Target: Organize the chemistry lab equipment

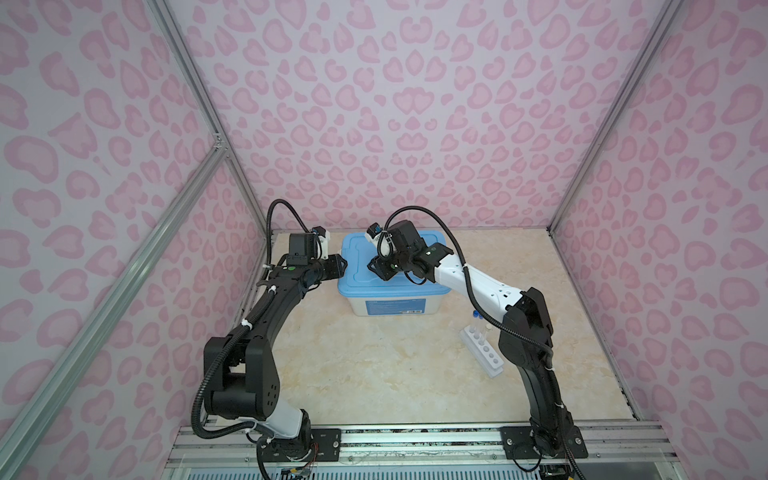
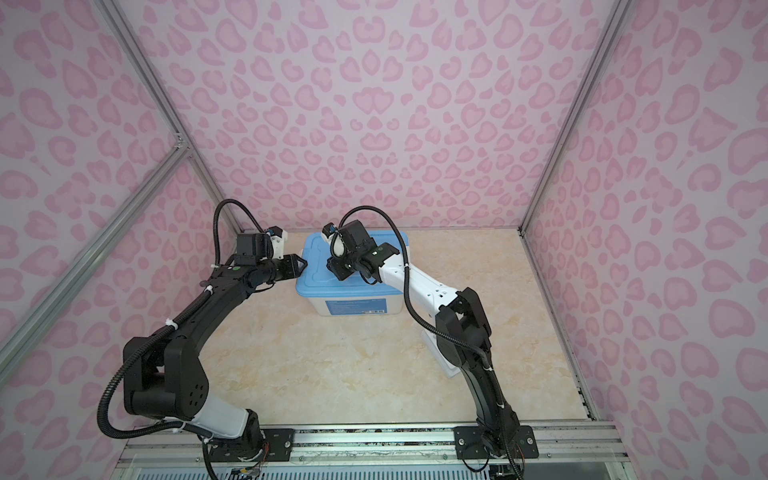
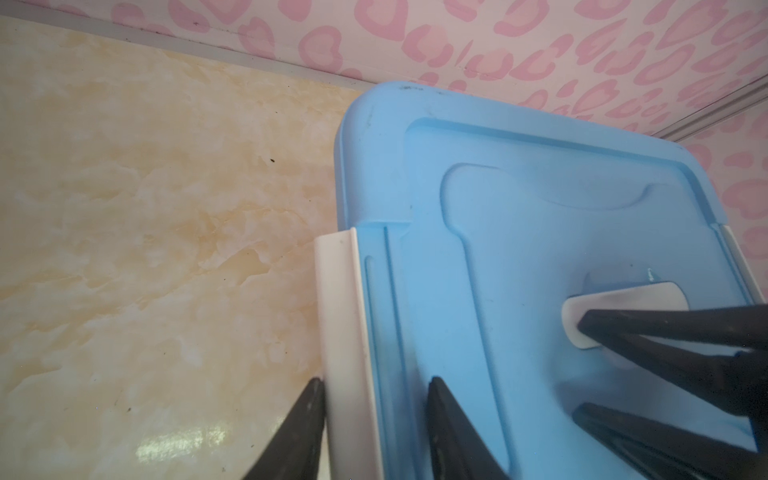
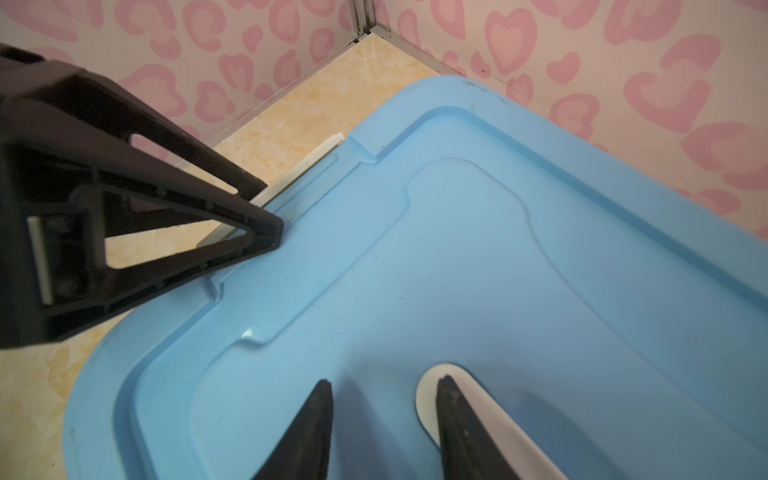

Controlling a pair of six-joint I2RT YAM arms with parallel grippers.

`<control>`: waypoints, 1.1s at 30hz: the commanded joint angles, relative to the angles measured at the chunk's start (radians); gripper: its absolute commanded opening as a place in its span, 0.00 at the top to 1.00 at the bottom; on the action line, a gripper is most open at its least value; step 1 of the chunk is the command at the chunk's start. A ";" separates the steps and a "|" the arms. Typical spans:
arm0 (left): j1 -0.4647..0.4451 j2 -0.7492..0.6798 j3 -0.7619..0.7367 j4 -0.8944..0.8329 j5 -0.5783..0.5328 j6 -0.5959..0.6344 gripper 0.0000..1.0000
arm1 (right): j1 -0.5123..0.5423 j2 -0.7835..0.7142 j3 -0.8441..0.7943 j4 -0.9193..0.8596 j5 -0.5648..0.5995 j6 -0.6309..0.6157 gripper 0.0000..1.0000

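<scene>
Pink heart-print walls (image 1: 374, 124) are seen on three sides of a beige marble-look table (image 1: 374, 374).

At the left, the left gripper (image 1: 341, 266) is held tilted downward at the left edge of a blue lid (image 1: 355, 249). The lid sits on a white bin (image 1: 390, 305) placed at the back middle of the table. In the left wrist view the jaws are seen partly open, set astride a white latch (image 3: 340, 311) on the lid's side. One finger (image 3: 307, 428) is laid close along the latch's outer face; whether it touches cannot be told. The other is rested over the lid, with a gap left to the latch. Nothing is clamped.

Over the lid's middle, the right gripper (image 1: 375, 268) is pointed down and leftward, its jaws likewise parted. One fingertip (image 4: 453, 415) is laid at a white handle (image 3: 623, 297) sunk in the lid, the other over bare blue plastic. Nothing is gripped.

Further right, near the right arm's elbow, a white rack (image 1: 482, 351) is found on the table, well apart from the bin. Capped test tubes (image 1: 478, 320) are stood at its far end.
</scene>
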 commanded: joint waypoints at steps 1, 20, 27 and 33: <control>-0.008 0.010 0.018 -0.018 0.002 0.021 0.58 | 0.002 0.024 -0.019 -0.138 -0.003 0.011 0.58; -0.035 0.018 0.033 -0.043 -0.039 0.030 0.60 | -0.001 0.013 -0.048 -0.119 -0.011 0.014 0.58; -0.048 0.021 0.042 -0.053 -0.062 0.037 0.61 | 0.000 0.010 -0.053 -0.115 -0.011 0.015 0.58; -0.063 0.025 0.052 -0.063 -0.083 0.037 0.63 | -0.002 0.009 -0.059 -0.110 -0.011 0.018 0.58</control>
